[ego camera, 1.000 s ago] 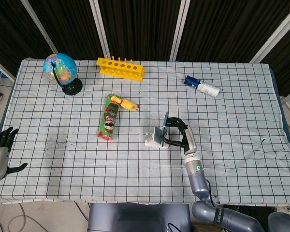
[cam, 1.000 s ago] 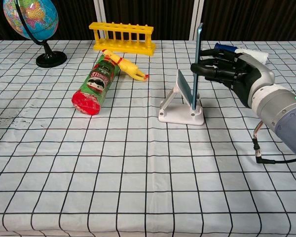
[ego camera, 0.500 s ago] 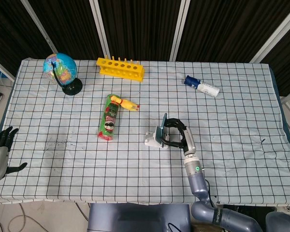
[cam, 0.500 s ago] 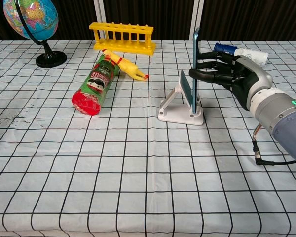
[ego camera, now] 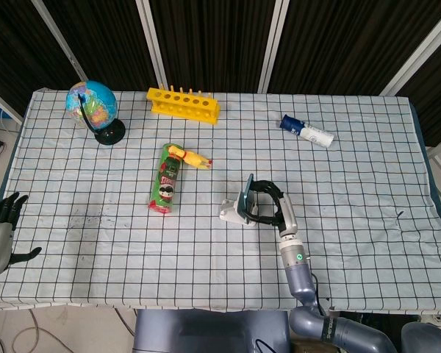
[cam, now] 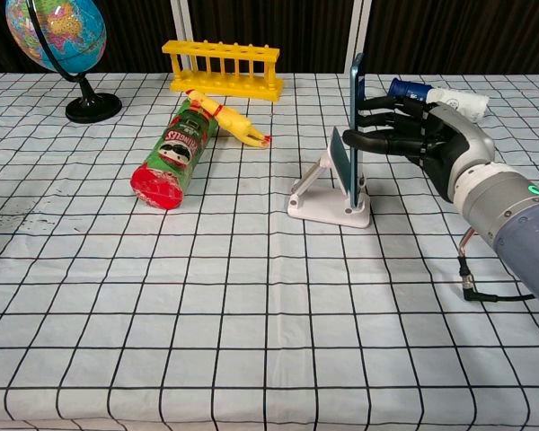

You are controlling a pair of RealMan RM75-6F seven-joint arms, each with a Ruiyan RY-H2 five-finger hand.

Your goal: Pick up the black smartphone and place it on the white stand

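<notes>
The black smartphone (cam: 354,126) stands on edge, nearly upright, its lower end resting in the white stand (cam: 328,199) near the table's middle. My right hand (cam: 422,144) holds the phone from the right, fingers reaching to its back. In the head view the phone (ego camera: 248,191) shows as a thin dark strip above the stand (ego camera: 231,212), with the right hand (ego camera: 268,209) just beside it. My left hand (ego camera: 0,232) hangs off the table's left front corner, fingers spread and holding nothing.
A Pringles can (cam: 173,153) lies left of the stand with a rubber chicken (cam: 226,118) behind it. A yellow tube rack (cam: 223,67) and a globe (cam: 54,45) stand at the back. A blue-and-white bottle (cam: 436,94) lies behind my right hand.
The right hand has shifted the phone slightly left and lower toward the stand's back rest. The left hand has barely moved.
</notes>
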